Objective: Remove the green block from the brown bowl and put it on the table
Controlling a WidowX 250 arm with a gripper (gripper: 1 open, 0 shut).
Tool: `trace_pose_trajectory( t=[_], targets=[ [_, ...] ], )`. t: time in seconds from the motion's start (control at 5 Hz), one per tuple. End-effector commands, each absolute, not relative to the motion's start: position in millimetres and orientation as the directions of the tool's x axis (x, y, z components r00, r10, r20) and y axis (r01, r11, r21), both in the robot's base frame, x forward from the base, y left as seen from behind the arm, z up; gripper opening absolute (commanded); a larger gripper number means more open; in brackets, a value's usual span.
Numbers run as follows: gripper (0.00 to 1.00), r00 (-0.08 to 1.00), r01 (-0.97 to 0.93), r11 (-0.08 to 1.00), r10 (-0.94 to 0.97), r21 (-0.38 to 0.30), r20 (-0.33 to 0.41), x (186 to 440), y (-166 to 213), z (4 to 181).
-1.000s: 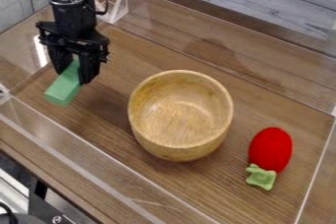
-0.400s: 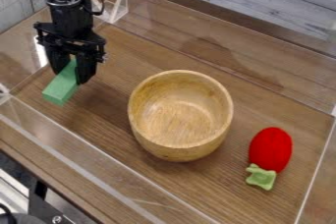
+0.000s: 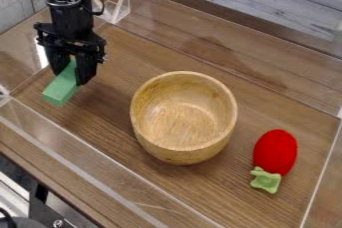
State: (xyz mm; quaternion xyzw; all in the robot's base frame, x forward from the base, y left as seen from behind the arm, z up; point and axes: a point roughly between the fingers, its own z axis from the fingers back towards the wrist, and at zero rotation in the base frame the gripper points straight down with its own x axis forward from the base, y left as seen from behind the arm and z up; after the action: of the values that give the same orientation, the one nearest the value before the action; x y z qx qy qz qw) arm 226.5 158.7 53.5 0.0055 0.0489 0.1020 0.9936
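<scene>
The black arm is reaching in from eleven o'clock, its gripper [image 3: 74,69] pointing straight down with jaws clamping the green block [image 3: 60,89].

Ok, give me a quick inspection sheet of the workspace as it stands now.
Surface: wood-grain table, clear acrylic walls around it.
Job's things: green block out of the brown bowl, low by the table at the left; bowl empty.
Clutter: red toy with green leafy piece, right of the bowl.
Claw: claw pointing down, shut on the green block.
Cables: black one in the bottom-left corner, another looped at the arm's wrist.
Surroundings: grey planks behind the far wall.
</scene>
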Motion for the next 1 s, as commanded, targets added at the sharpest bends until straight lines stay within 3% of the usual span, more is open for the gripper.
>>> trace_pose_trajectory(
  t=[0.0, 0.2, 0.8],
  targets=[
    [0.00, 0.976, -0.207, 0.978, 0.209, 0.037, -0.058, 233.1, 167.5, 64.2],
    [1.00, 0.977, -0.205, 0.978, 0.206, 0.025, -0.053, 237.4, 166.4, 68.8],
    [1.00, 0.982, -0.187, 0.982, 0.186, 0.021, 0.021, 257.8, 164.7, 98.9]
  ],
)
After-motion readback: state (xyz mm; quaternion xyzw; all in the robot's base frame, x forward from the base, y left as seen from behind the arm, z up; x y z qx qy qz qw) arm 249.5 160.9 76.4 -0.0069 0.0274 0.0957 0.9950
